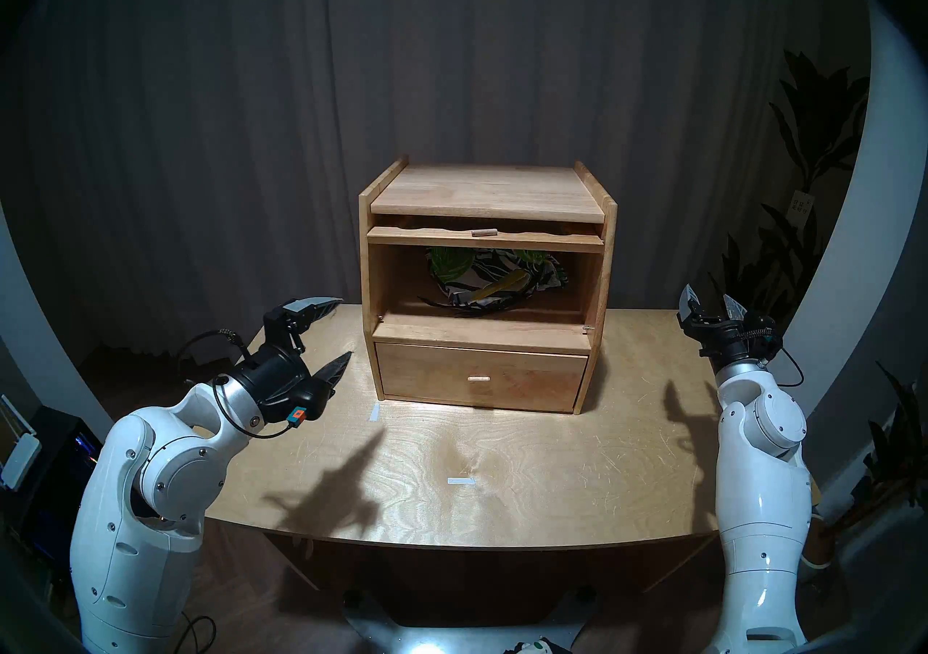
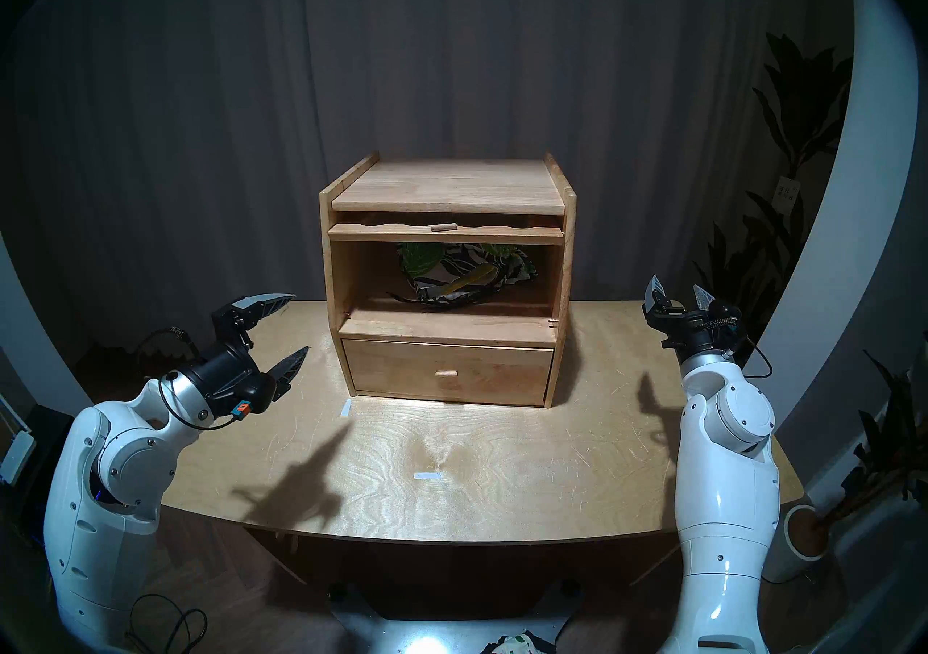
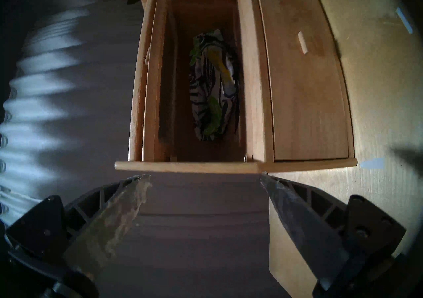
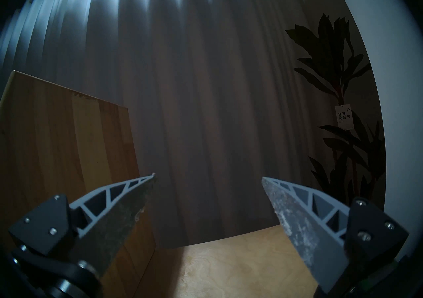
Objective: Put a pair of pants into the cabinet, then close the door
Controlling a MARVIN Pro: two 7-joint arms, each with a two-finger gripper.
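The light-wood cabinet (image 1: pixel 484 191) stands at the back middle of the table (image 1: pixel 552 477). The pair of pants (image 1: pixel 494 276) lies bunched inside its upper compartment, leaf-patterned with a yellow strip, and its black drawstring trails toward the front edge. The door (image 1: pixel 484 239) is lifted flat under the cabinet top, its peg handle facing out. My left gripper (image 1: pixel 345 327) hangs open and empty left of the cabinet. The left wrist view looks into the cabinet (image 3: pixel 251 84) at the pants (image 3: pixel 212 84). My right gripper (image 1: pixel 709 294) is open and empty to the cabinet's right, fingers forward.
Below the compartment a drawer (image 1: pixel 527 377) with a small knob is shut. Two pale tape marks (image 1: pixel 461 481) lie on the table in front. A grey curtain hangs behind, and a dark leafy plant (image 1: pixel 803 176) stands at the right. The right wrist view shows the cabinet's side (image 4: pixel 64 153).
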